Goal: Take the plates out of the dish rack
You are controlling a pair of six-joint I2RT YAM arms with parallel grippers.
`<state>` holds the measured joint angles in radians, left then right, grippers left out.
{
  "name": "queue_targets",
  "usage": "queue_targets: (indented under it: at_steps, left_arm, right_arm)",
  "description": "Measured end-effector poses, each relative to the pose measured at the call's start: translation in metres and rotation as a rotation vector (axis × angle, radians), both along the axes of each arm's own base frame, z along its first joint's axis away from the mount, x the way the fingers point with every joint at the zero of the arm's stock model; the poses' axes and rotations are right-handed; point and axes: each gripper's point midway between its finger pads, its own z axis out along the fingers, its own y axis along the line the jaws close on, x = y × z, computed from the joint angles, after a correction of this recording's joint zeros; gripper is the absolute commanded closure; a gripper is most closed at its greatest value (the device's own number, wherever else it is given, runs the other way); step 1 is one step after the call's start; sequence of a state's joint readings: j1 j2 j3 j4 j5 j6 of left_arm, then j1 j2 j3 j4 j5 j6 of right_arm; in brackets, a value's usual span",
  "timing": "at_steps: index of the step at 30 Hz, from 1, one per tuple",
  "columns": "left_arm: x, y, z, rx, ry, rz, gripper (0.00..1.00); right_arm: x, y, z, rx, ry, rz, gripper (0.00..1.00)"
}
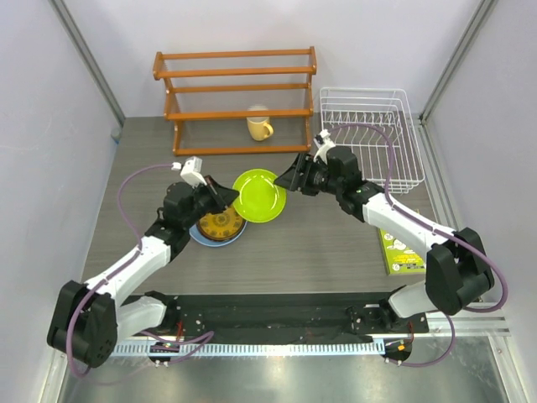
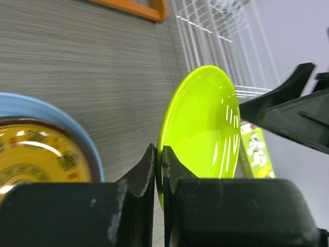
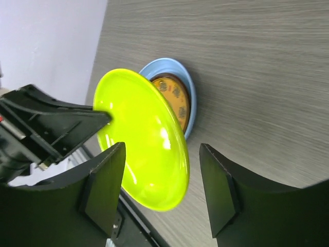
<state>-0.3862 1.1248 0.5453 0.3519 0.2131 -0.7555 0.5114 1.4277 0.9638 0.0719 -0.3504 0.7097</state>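
At the left of the surface (image 1: 319, 243), a blue plate (image 1: 197, 238) lies flat, with a dark red plate (image 2: 94, 157) and a yellow patterned plate (image 1: 221, 223) stacked on it. Just right of that stack, the left tool (image 2: 158, 154) is pinched narrowly on the left rim of a lime green plate (image 1: 260, 197), holding it up at a tilt. At the plate's right edge, the right tool (image 3: 162, 149) stands wide, one finger on each side of the rim, gripping nothing. Far right sits the white wire dish rack (image 1: 362, 91), well apart from all four plates.
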Motion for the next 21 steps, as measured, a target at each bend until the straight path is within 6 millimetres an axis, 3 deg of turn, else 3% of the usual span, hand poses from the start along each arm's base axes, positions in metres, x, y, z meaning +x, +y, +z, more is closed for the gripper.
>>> queue_targets:
  at_steps: [8,21]
  left_arm:
    - [0.005,0.040,-0.003,0.178,0.035,0.160,1.00]
    - [-0.007,0.115,-0.075,0.346,0.240,0.383,1.00]
  right_arm:
    - [0.007,-0.018,-0.013,-0.112,-0.004,-0.056,0.34]
    - [0.005,-0.030,-0.029,-0.187,0.020,-0.062,0.34]
